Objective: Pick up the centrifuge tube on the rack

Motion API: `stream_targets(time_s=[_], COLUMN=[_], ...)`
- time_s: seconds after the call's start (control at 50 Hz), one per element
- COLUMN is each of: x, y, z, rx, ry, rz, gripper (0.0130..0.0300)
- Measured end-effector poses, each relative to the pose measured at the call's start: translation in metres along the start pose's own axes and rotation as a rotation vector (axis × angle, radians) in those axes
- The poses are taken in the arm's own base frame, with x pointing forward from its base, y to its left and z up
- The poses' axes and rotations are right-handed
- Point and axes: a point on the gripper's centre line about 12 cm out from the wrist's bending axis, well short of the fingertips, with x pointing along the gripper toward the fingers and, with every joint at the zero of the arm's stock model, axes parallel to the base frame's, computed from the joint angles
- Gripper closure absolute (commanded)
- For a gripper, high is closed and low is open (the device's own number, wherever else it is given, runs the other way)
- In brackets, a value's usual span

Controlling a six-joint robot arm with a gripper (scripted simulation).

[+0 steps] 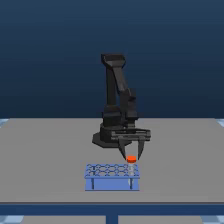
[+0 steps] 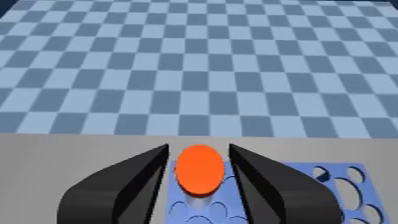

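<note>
Flat grey tabletop (image 1: 45, 150) across the lower half of the exterior view, plain and unmarked, ending in a straight far edge at mid-frame. Behind it a dark blue backdrop (image 1: 50, 50) filling the upper half, shading a little darker toward the table edge. Small pale-blue slivers (image 1: 4, 121) at the table's far corners, hard against the frame's left and right edges. Along the bottom edge, pale-blue strips (image 1: 60, 219) – split by a dark gap near the centre. In the wrist view, a checkered floor (image 2: 195, 65) of pale and deeper blue squares beyond the grey surface – pattern blurred.
</note>
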Motion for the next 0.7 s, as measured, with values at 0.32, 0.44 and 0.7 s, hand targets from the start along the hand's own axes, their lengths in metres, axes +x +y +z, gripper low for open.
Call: stream_targets(time_s=[0.32,0.44,0.7], x=[0.005,0.007,0.008], y=[0.0,0.0,0.0], z=[-0.01,-0.012,-0.013], rx=[0.004,0.007,0.013], ry=[0.001,0.0,-0.003], rz=[0.0,-0.001,-0.003], gripper=[0.013,0.013,0.013])
